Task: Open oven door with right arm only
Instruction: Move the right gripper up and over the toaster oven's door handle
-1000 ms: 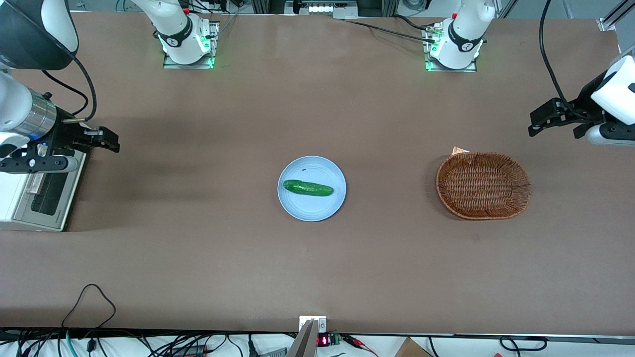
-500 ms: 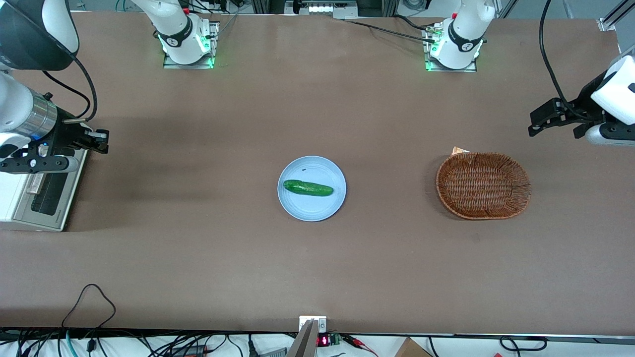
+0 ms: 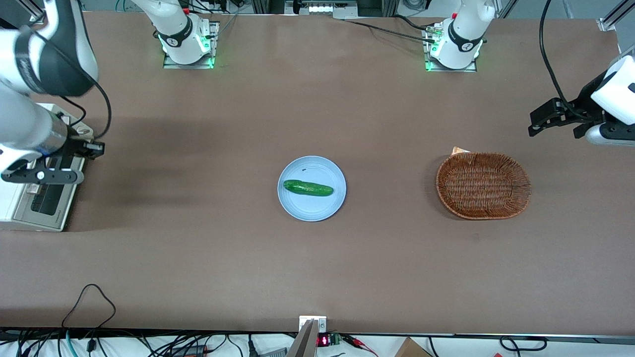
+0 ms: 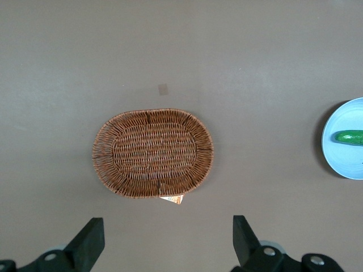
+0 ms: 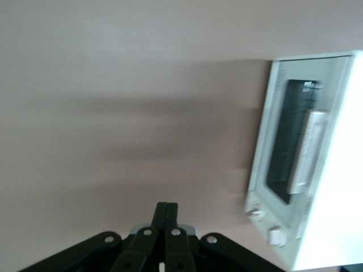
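The cream-white toaster oven (image 3: pixel 12 198) stands at the working arm's end of the table. Its oven door (image 3: pixel 47 201), a silver frame around dark glass, faces the table's middle and lies flush against the oven body. The right wrist view shows the door (image 5: pixel 283 147) with its pale handle bar (image 5: pixel 309 150) and two knobs (image 5: pixel 256 214). The right arm (image 3: pixel 25 124) reaches over the oven's top. My gripper (image 3: pixel 95 148) is shut and empty above the door's upper edge, at the end farther from the front camera. Its black fingers (image 5: pixel 168 208) are pressed together.
A light blue plate (image 3: pixel 327 206) with a green cucumber (image 3: pixel 307 188) sits at the table's middle. A brown wicker basket (image 3: pixel 483 185) lies toward the parked arm's end; it also shows in the left wrist view (image 4: pixel 153 153). Cables hang along the table's near edge.
My gripper has drawn back toward the oven and a little nearer the front camera. The arm's upper links have swung in over the oven.
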